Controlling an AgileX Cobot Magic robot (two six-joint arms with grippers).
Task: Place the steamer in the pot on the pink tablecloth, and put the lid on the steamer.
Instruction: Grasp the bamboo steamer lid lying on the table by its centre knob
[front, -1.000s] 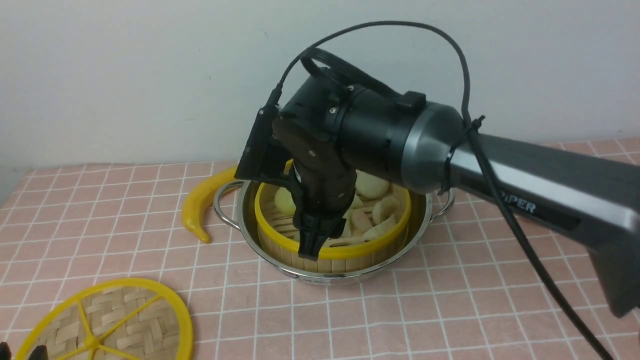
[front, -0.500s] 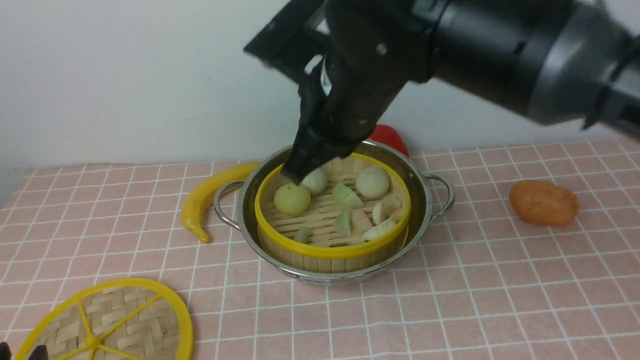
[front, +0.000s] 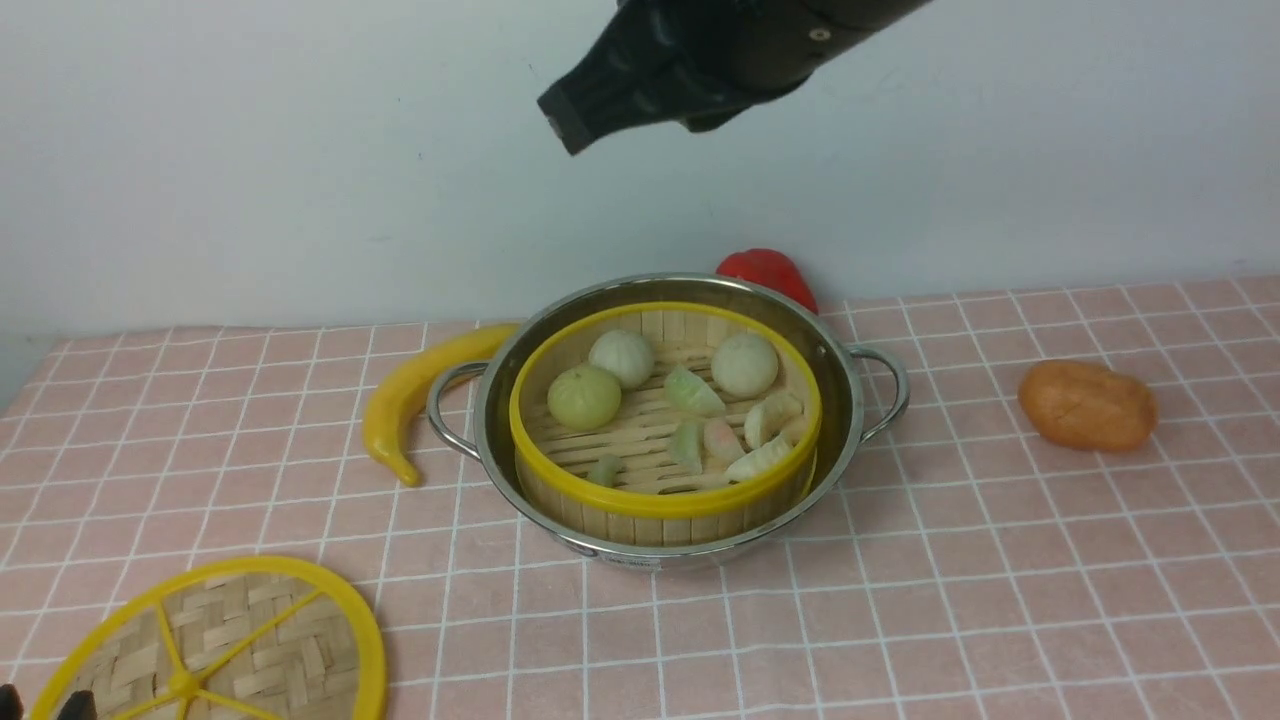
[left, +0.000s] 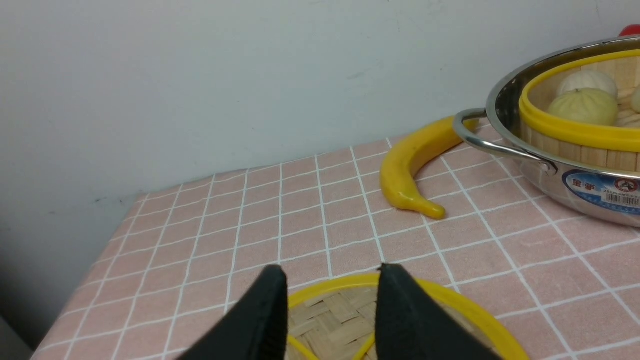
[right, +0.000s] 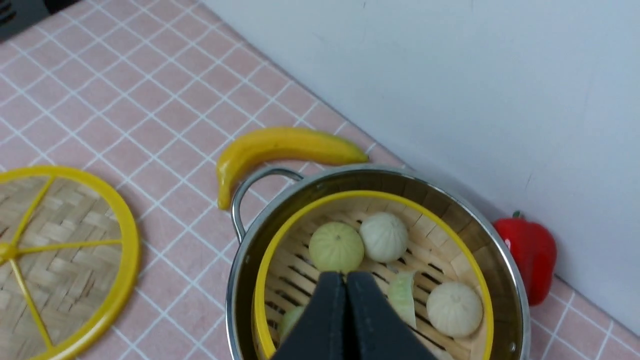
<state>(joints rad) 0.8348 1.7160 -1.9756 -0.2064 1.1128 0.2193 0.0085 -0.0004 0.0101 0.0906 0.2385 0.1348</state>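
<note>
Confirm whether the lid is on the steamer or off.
Off. The lid lies flat on the pink tablecloth, apart from the pot; the steamer sits uncovered inside the pot, its buns showing.

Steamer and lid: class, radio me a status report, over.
Left gripper open, over lid. Right gripper shut, empty, high above pot. Steamer seated in pot, uncovered; lid flat on tablecloth. Banana beside pot, not blocking.
</note>
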